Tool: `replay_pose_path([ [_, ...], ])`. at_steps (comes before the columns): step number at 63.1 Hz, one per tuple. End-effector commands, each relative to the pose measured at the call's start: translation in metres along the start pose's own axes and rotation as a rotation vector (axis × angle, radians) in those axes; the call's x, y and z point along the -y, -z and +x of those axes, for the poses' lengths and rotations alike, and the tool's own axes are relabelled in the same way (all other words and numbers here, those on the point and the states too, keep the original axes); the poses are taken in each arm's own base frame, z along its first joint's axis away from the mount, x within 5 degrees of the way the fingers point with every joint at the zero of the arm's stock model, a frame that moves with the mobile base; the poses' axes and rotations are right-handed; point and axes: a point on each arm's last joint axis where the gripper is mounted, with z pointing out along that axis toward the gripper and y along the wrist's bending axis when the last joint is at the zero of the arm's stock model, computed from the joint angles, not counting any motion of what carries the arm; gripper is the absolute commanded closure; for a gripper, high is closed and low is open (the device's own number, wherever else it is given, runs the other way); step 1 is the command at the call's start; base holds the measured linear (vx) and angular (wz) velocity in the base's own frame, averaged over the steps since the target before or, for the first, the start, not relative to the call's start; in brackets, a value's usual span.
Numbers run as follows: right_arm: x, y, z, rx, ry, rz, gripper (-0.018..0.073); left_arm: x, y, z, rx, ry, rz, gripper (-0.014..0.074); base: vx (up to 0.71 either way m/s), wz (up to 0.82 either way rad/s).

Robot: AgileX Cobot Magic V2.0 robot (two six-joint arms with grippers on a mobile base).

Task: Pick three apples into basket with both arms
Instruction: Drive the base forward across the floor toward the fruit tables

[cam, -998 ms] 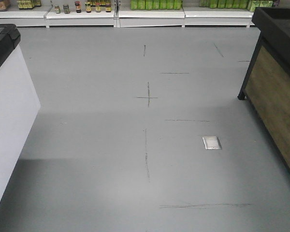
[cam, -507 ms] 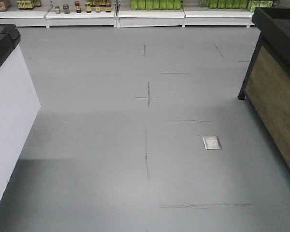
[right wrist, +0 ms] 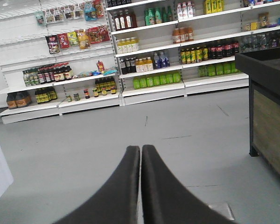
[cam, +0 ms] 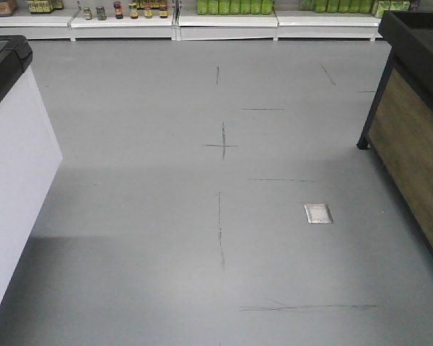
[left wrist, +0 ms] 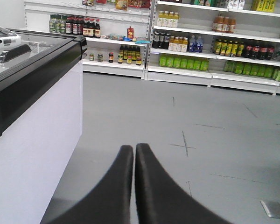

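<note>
Two grippers, both pressed shut with nothing between the fingers: the left gripper [left wrist: 134, 151] and the right gripper [right wrist: 140, 151] each point out over grey floor [cam: 166, 238]. In the front view a white chest freezer [cam: 18, 173] edges that floor at 9 o'clock, a black-framed wooden stand [cam: 411, 151] at 3 o'clock and stocked shelves [cam: 224, 21] at 12. A metal floor plate [cam: 318, 213] lies near 4 o'clock. Neither the apples nor the basket shows in any view, so their place cannot be told.
</note>
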Motion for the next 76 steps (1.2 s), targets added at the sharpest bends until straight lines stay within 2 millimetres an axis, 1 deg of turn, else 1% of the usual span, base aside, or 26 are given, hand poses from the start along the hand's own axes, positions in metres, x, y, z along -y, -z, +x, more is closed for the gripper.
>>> replay_pose_path([
  [1,-0.0009,0.0007,-0.0028,0.074,0.017,-0.012,0.0564,0.0012,0.0010,-0.0057,0.084,0.006,0.016,0.0603,0.01,0.04],
  [30,-0.0009,0.0007,-0.0028,0.074,0.017,-0.012,0.0564,0.0014,0.0010,-0.0056,0.084,0.006,0.019,0.0603,0.06,0.12],
  [76,-0.0009,0.0007,-0.0028,0.074,0.017,-0.012,0.0564,0.0014,0.0010,-0.0056,0.084,0.006,0.020,0.0603,0.18,0.02],
])
